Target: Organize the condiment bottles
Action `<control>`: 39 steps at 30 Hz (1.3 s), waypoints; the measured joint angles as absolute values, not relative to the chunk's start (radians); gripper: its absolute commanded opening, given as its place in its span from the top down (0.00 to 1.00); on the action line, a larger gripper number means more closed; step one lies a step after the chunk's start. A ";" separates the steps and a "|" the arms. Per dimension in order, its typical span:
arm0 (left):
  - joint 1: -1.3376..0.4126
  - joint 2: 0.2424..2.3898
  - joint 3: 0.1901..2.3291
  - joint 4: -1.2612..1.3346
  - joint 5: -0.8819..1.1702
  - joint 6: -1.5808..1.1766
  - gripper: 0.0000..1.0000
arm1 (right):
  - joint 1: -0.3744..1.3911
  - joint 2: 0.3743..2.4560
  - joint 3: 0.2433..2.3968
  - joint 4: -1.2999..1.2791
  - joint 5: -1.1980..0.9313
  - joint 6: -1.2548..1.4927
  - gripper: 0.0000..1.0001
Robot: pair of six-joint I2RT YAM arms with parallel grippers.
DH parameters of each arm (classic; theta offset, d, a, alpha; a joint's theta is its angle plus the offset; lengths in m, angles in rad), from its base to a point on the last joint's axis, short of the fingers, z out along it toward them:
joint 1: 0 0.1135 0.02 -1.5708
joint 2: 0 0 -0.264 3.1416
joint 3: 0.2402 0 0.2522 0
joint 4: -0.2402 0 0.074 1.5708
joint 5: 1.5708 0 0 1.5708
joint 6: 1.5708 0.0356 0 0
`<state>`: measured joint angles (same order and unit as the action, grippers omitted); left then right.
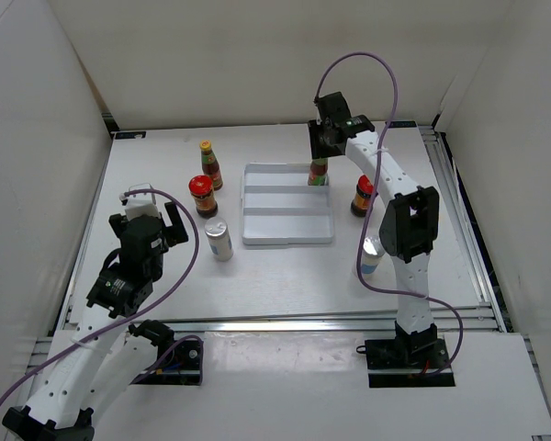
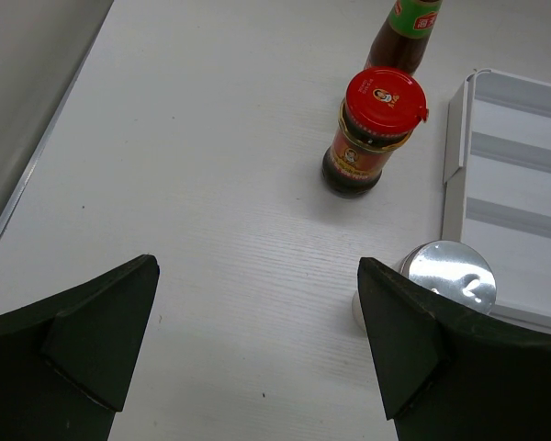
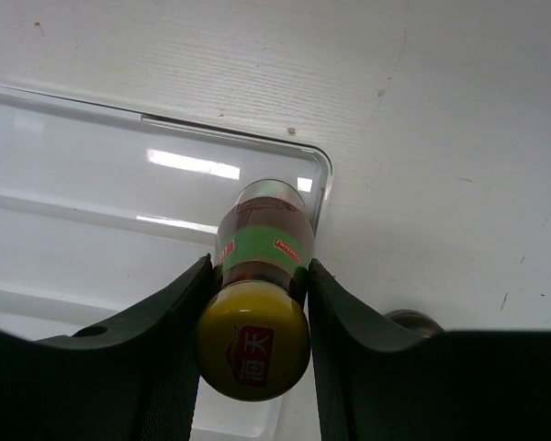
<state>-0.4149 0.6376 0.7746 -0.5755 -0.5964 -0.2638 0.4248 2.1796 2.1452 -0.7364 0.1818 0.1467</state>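
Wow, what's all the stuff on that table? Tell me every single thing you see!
table: one, white, under everything
tray: one, white, stepped, in the middle of the table
sauce bottles: two, dark with yellow caps; one left of the tray, one at the tray's far right corner
red-lidded jars: two, dark; one left of the tray, one right of it
shakers: two, pale with silver tops; one by the tray's near left corner, one on the right, partly hidden
arms: two, white and black; left, right
cables: two, purple, one on each arm
left claw: one, black, open
right claw: one, black, shut on a sauce bottle
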 measured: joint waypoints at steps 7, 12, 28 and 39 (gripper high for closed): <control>-0.415 0.638 0.775 -0.575 -0.596 -0.264 0.00 | 0.425 2.179 2.137 -0.698 0.187 0.150 0.00; -0.415 0.638 0.775 -0.575 -0.596 -0.264 0.00 | 0.425 2.179 2.141 -0.686 0.190 0.149 0.00; -0.407 0.738 0.858 -0.628 -0.575 -0.266 0.00 | 0.424 1.682 1.979 -0.620 0.392 0.167 0.00; -0.308 1.333 1.459 -0.506 -0.406 -0.286 0.00 | 0.413 1.188 1.531 -0.691 0.374 0.259 0.00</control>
<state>-0.3080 1.3327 1.4586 -0.5060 -0.4061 -0.2855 0.4126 1.1877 1.5311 -0.6910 0.3744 0.2592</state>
